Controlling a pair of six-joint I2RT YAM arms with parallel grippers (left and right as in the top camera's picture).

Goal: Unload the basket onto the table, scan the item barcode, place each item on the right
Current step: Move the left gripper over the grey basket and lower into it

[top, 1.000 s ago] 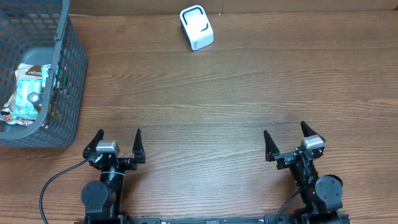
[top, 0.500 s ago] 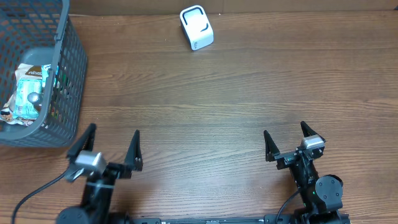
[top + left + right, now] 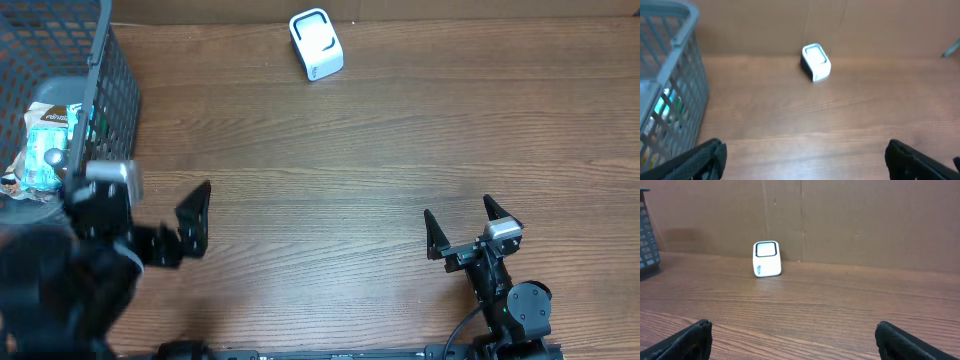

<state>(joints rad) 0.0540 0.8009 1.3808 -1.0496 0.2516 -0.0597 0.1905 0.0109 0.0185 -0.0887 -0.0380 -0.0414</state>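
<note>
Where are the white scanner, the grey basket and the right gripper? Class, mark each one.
white scanner [image 3: 316,45]: overhead view, on its top face.
grey basket [image 3: 120,100]: overhead view, on its right-hand mesh wall.
right gripper [image 3: 457,207]: overhead view, midway between its open fingertips.

Wooden table [image 3: 350,150], brown cardboard wall [image 3: 865,220]

One counter [image 3: 330,170]. One grey basket [image 3: 116,110] at its left edge holds at least two packets [image 3: 48,142]; the exact count is unclear. One white scanner [image 3: 316,45]. Two pincers: left pincer [image 3: 806,163], right pincer [image 3: 459,222].
</note>
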